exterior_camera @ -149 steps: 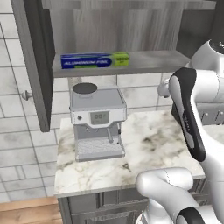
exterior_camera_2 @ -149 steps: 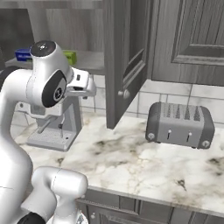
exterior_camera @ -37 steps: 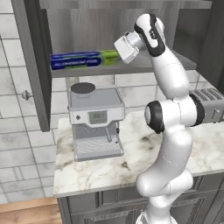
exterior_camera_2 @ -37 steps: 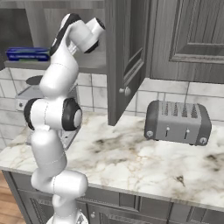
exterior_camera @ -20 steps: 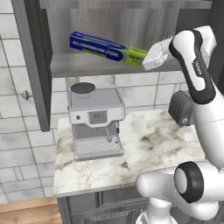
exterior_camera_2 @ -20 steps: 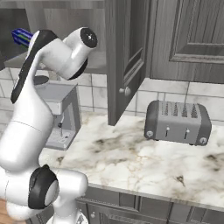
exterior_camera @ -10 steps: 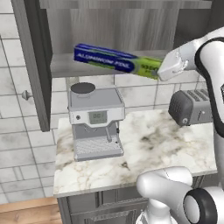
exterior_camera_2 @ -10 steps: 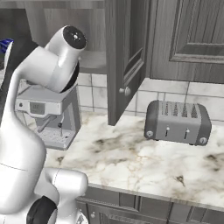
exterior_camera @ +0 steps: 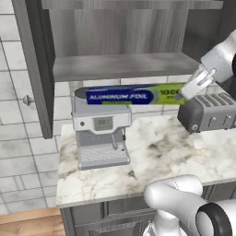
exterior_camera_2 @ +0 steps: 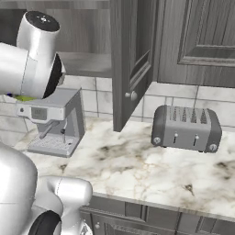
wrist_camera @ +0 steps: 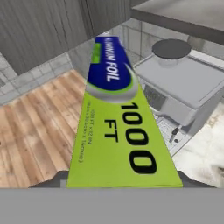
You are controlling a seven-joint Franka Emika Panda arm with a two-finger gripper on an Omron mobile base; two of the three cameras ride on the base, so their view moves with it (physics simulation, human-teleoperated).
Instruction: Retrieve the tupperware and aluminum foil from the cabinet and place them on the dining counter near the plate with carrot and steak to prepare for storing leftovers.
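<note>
A white-and-grey marbled stone countertop [exterior_camera: 184,152] carries a grey boxy coffee machine [exterior_camera: 102,131] and a grey slotted toaster [exterior_camera_2: 186,128], under a dark grey wood wall cabinet [exterior_camera: 120,67] whose panelled door [exterior_camera_2: 131,59] stands open, with pale tiles behind and a wooden floor [wrist_camera: 39,131] beside. The white arm reaches in from the right, level and well above the countertop, and its pincer [exterior_camera: 191,87] clamps the lime-green end of the long slim blue aluminum foil box [exterior_camera: 133,95], which hangs level in the air below the cabinet's grey shelf [exterior_camera: 124,64], in front of the coffee machine's top.

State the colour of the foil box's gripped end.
Lime green with black print on the aluminum foil box; the hand view shows it best.
</note>
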